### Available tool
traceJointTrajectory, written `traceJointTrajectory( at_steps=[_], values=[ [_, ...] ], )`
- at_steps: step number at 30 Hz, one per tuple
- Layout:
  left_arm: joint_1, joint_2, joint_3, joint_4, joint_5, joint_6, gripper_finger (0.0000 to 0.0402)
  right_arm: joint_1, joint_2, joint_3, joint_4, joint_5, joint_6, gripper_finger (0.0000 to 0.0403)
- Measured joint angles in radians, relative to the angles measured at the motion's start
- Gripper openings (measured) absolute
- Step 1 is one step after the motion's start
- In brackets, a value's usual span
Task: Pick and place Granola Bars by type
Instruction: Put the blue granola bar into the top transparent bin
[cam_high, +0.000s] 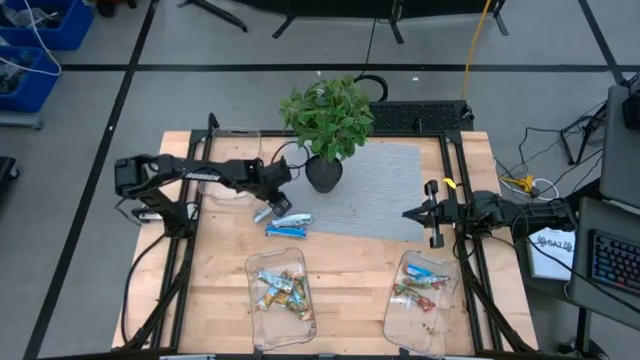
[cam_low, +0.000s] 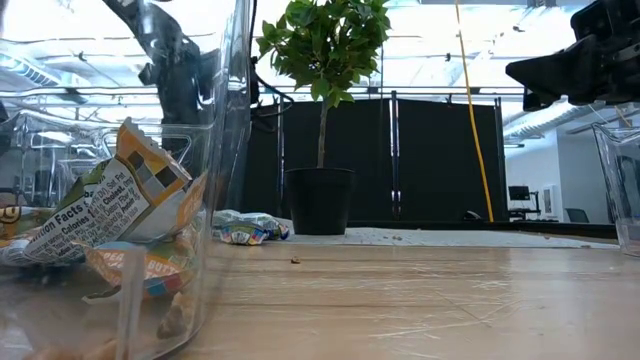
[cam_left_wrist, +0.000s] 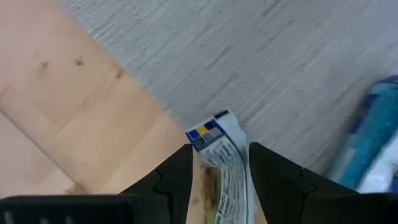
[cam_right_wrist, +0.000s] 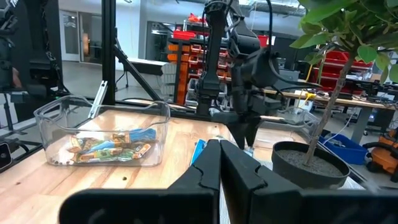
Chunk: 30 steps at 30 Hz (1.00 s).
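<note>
Near left tray (cam_high: 281, 300): heap of mixed green-yellow-orange bars (cam_high: 281, 290). Near right tray (cam_high: 421, 300): several bars (cam_high: 422, 285), one blue on top. Mid-table: blue-white bar (cam_high: 288, 226) lies loose. Left gripper (cam_high: 268, 210), beside it, part open around a white-wrapped bar (cam_left_wrist: 219, 163). Right gripper (cam_high: 408, 214), fingers together, empty, hovers right. Far-left tray (cam_high: 234, 140): contents unclear.

Bright even light, soft shadows — wrist close-up blurred
</note>
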<state>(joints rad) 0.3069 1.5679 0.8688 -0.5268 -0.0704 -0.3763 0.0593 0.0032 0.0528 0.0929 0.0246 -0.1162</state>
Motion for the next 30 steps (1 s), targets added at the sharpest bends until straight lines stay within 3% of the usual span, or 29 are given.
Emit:
traceJointTrajectory(
  at_steps=[13, 30],
  values=[
    [-0.008, -0.003, 0.0, -0.003, 0.112, 0.024, 0.0161, 0.0, 0.0, 0.0, 0.0, 0.0, 0.0, 0.0],
    [-0.027, 0.003, 0.0, -0.035, 0.059, 0.005, 0.0161, 0.0, 0.0, 0.0, 0.0, 0.0, 0.0, 0.0]
  ],
)
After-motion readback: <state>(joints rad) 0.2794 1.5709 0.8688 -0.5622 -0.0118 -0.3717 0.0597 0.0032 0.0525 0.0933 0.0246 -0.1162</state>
